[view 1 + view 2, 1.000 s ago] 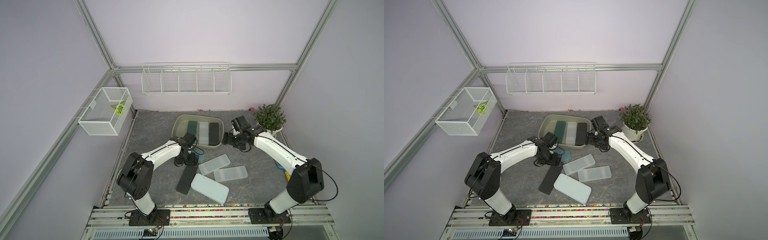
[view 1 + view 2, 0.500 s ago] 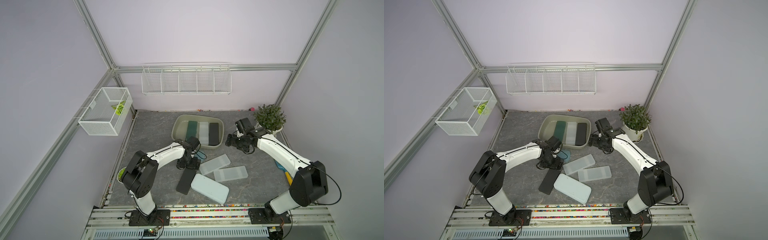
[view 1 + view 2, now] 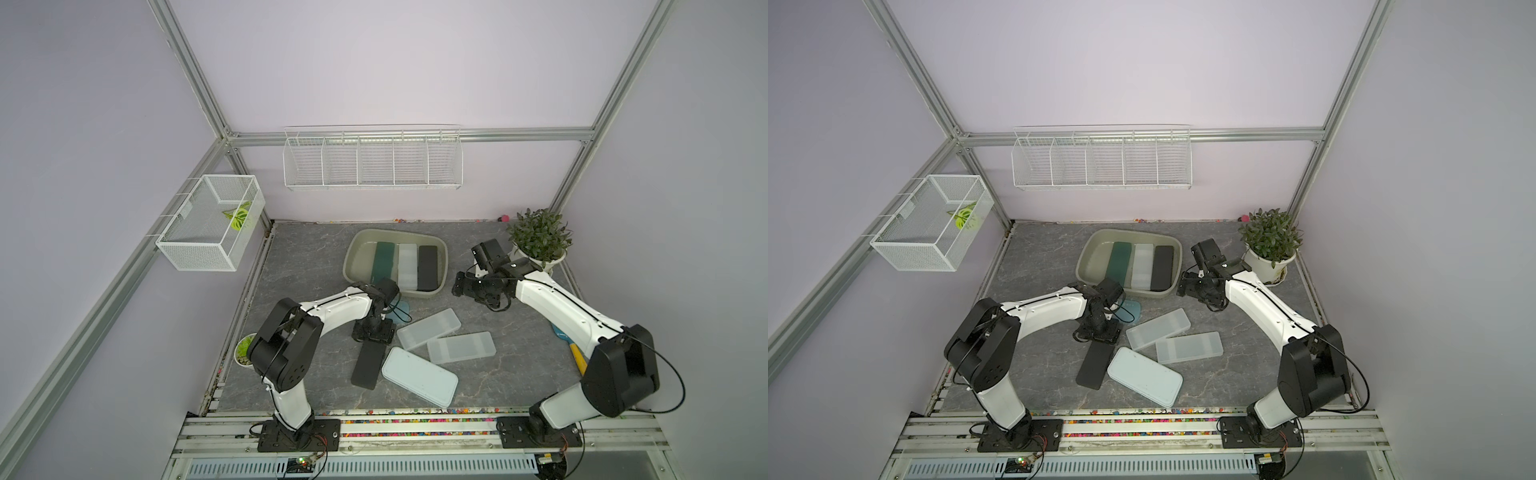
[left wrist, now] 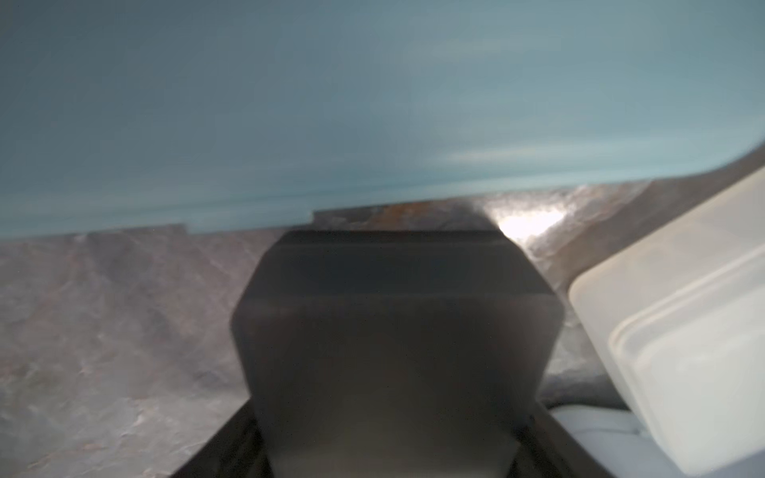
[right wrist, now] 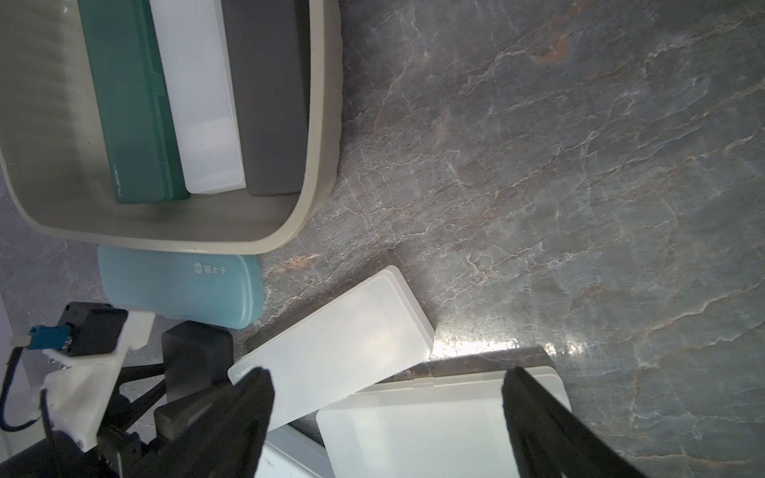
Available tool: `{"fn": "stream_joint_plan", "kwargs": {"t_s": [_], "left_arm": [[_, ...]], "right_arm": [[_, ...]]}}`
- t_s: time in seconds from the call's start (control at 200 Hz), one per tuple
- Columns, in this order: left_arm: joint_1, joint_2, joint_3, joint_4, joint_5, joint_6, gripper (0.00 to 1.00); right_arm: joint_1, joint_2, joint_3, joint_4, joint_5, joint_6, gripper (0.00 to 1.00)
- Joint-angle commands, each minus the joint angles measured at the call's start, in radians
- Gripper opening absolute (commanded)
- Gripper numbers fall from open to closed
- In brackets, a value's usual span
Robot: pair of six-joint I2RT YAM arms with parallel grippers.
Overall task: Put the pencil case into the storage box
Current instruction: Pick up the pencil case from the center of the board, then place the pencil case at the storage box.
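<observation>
The olive storage box (image 3: 353, 257) (image 3: 1086, 257) (image 5: 323, 124) stands at the back centre and holds a green, a white and a black case side by side. Another black pencil case (image 3: 368, 368) (image 3: 1095, 368) (image 4: 397, 331) lies flat on the table in front of it. My left gripper (image 3: 374, 332) (image 3: 1098, 332) (image 4: 393, 414) is down over that case's far end, with its fingers against both long sides. My right gripper (image 3: 461, 286) (image 3: 1183, 286) (image 5: 387, 397) hangs open and empty just right of the box.
A blue case (image 3: 402, 309) (image 5: 182, 289) lies against the box's front wall. Two frosted cases (image 3: 428, 334) (image 3: 461, 347) and a pale blue case (image 3: 419, 376) lie right of the black one. A potted plant (image 3: 538, 237) stands at the back right, a small pot (image 3: 243, 349) at the left edge.
My left gripper moved toward the front, came down onto the black case's end, and its jaws narrowed. My right arm drew back a little from the box.
</observation>
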Motion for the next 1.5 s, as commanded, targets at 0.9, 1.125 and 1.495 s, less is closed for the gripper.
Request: {"fn": "stream_joint_plan", "kwargs": {"t_s": [0.9, 1.125, 1.495], "left_arm": [[0.253, 0.175, 0.886, -0.284, -0.213, 0.211, 0.30], [0.275, 0.339, 1.056, -0.176, -0.269, 0.240, 0.29], [0.312, 0.521, 1.234, -0.119, -0.308, 0.263, 0.29]], "right_arm": [[-0.042, -0.022, 0.006, 0.017, -0.052, -0.053, 0.89], [-0.042, -0.025, -0.021, 0.036, -0.068, -0.045, 0.89], [-0.065, -0.003, -0.036, 0.055, -0.083, -0.043, 0.89]]}}
